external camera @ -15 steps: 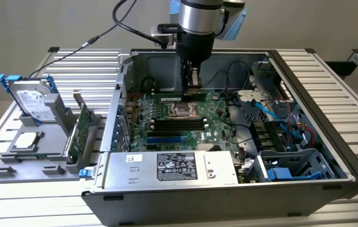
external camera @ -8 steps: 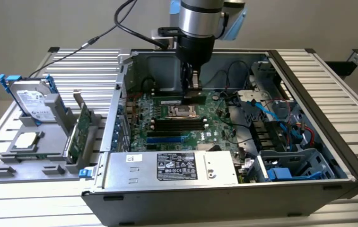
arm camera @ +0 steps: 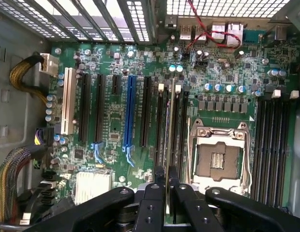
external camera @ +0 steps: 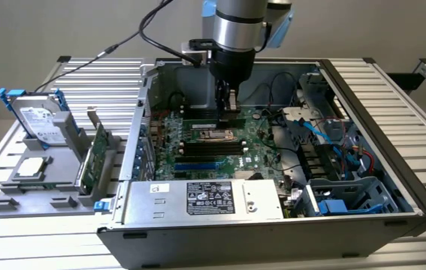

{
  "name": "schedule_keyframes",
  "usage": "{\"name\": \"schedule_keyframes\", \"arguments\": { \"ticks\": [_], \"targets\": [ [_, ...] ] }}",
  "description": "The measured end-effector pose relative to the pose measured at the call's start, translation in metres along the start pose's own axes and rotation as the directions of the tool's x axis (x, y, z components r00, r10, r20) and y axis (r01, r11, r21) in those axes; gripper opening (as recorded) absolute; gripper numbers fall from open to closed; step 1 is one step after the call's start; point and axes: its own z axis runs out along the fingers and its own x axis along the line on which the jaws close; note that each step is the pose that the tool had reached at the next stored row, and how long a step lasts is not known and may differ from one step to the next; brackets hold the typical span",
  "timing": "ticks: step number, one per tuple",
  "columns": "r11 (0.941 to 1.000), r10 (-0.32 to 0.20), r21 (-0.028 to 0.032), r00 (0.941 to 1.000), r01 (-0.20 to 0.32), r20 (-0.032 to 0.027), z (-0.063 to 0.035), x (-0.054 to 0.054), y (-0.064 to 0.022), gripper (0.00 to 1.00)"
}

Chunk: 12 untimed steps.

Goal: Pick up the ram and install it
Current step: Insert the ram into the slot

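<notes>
In the wrist view the ram (arm camera: 170, 121) appears edge-on as a thin pale strip, and my gripper (arm camera: 167, 173) is shut on it with a black finger on each side. It hangs upright in line with the black memory slots (arm camera: 178, 121) beside the open CPU socket (arm camera: 217, 157). I cannot tell whether its lower edge touches a slot. In the exterior view my gripper (external camera: 228, 109) reaches down into the open computer case (external camera: 363, 112), over the far part of the green motherboard (external camera: 261, 140).
More black memory slots (arm camera: 271, 145) lie past the socket, and expansion slots (arm camera: 130, 111) on its other side. Cables (external camera: 325, 135), a drive cage (external camera: 348, 197) and the power supply (external camera: 205, 197) crowd the case. A grey tray (external camera: 40, 191) outside holds a hard drive (external camera: 36, 121), a processor (external camera: 32, 167) and a green card (external camera: 93, 157).
</notes>
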Motion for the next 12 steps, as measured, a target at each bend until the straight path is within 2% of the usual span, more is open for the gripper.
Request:
{"name": "schedule_keyframes", "arguments": {
  "ticks": [12],
  "targets": [
    [0.9996,0.027,-0.0021,0.9996,-0.027,0.0019,0.0217,-0.002,-0.0033,0.14]
  ]
}}
